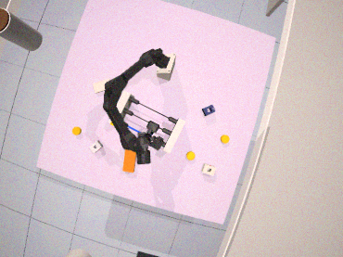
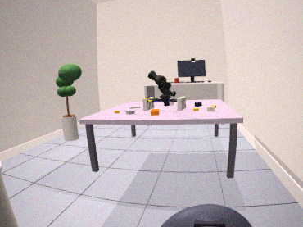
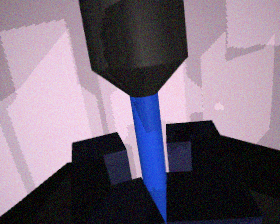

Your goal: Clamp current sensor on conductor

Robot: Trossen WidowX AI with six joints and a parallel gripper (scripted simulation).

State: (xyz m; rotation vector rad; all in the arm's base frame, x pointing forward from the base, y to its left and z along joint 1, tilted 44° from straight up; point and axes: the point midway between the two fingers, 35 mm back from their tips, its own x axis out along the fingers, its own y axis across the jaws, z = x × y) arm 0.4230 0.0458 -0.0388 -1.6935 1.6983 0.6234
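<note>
Wrist view, and we're at the clamping step: the split-core current sensor (image 3: 200,150) has its two dark halves standing either side of the blue conductor (image 3: 150,145) (image 1: 133,129) (image 2: 156,101), with pale gaps showing beside the blue near the upper ends. So the sensor is round the line but looks unlatched. The gripper (image 3: 147,157) (image 1: 152,134) (image 2: 166,103) is spread fairly wide, and it has the sensor between its fingers, one dark finger at each outer side.

Next comes the squeeze: press evenly until the halves meet and latch, keep the conductor centred, then open and back off. A crooked push might slide the sensor or catch the conductor in the joint. The thick black sleeve (image 3: 137,40) lies just beyond, so drifting that way looks unwise. Is this the LOAD line, and is the arrow right? Can't tell; neither marking is readable here.

Over to containers: the one plainly in use is the plant pot (image 1: 23,32) (image 2: 70,128) on the floor, brown soil at its top and, from the exterior view, a green plant (image 2: 69,74) growing out of it. Up on the pink table (image 1: 222,52) (image 2: 164,120), the orange block (image 1: 130,161) (image 2: 155,112) seems solid, no container at all.
</note>
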